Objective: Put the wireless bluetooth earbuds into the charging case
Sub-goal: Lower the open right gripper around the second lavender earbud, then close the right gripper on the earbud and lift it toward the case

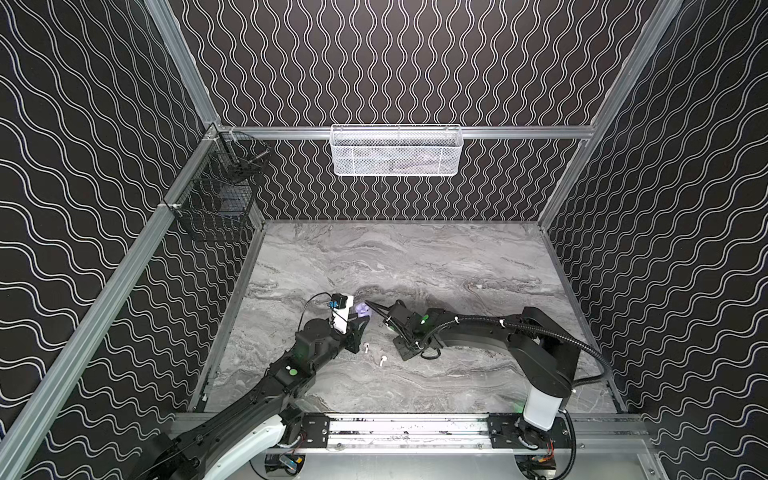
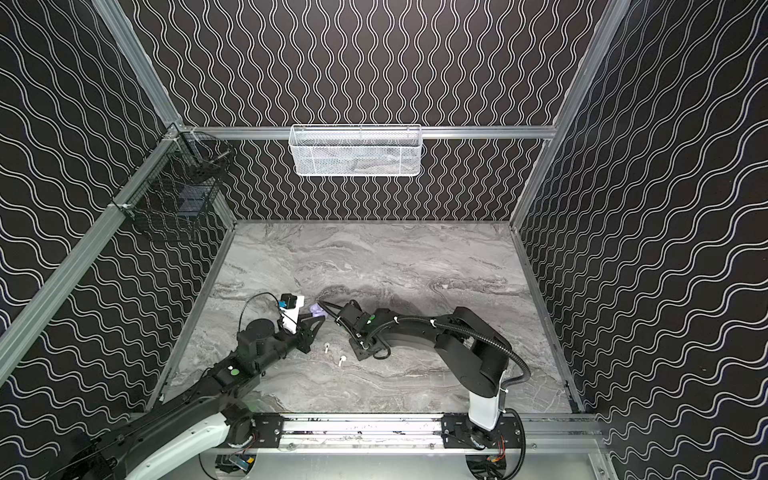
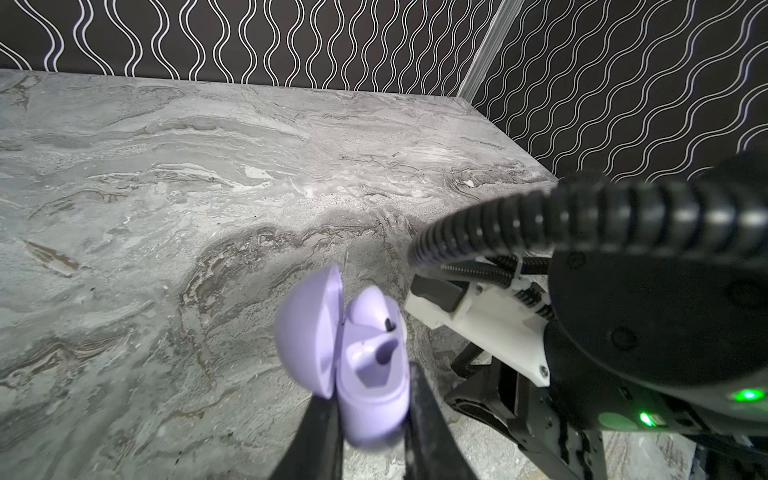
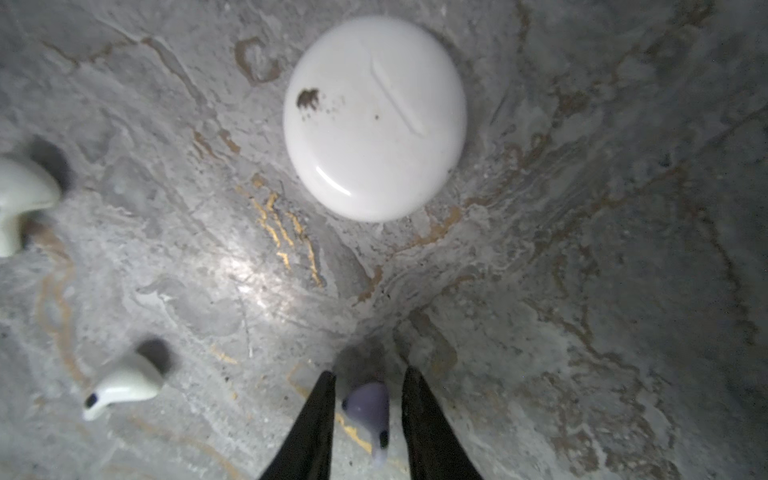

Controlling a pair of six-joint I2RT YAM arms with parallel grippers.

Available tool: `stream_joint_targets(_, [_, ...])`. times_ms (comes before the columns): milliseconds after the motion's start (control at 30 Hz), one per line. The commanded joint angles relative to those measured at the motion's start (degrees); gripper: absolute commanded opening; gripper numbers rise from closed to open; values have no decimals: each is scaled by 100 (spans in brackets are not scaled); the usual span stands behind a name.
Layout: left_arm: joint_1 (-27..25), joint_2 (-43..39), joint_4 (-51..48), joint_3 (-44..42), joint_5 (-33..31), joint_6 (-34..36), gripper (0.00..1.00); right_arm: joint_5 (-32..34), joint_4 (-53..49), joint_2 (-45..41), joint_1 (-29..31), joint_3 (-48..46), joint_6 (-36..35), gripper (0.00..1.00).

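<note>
A lilac earbud point(image 4: 365, 405) sits between the right gripper's point(image 4: 370, 372) slightly parted fingers; grip unclear. A second lilac earbud point(image 3: 368, 309) rests in the open lilac case point(image 3: 370, 411), pinched by the left gripper point(image 3: 368, 384). Two white earbuds point(image 1: 366, 347) lie on the table point(image 1: 415, 266) at its six o'clock; a closed white case point(image 4: 374, 118) nearby.

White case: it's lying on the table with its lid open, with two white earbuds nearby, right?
No. The white case is shut, not open; the right wrist view shows its lid down. It does lie on the table, with two white earbuds nearby.
</note>
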Motion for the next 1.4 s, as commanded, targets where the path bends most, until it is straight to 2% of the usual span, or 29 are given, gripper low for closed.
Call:
stream_joint_targets(0, [22, -8, 177, 0, 22, -52, 11, -6, -154, 19, 6, 37, -12, 32])
stream_joint_targets(300, [28, 25, 203, -7, 53, -59, 11, -28, -160, 39, 6, 11, 31, 31])
stream_joint_targets(833, [44, 24, 196, -6, 81, -54, 11, -3, -117, 33, 6, -7, 95, 22])
stream_joint_targets(1167, [42, 33, 336, -26, 275, -31, 11, 289, 1, -477, 6, -169, 336, 18])
stream_joint_targets(1367, [46, 50, 621, -82, 653, -19, 11, 484, 224, -946, 6, -360, 638, 16])
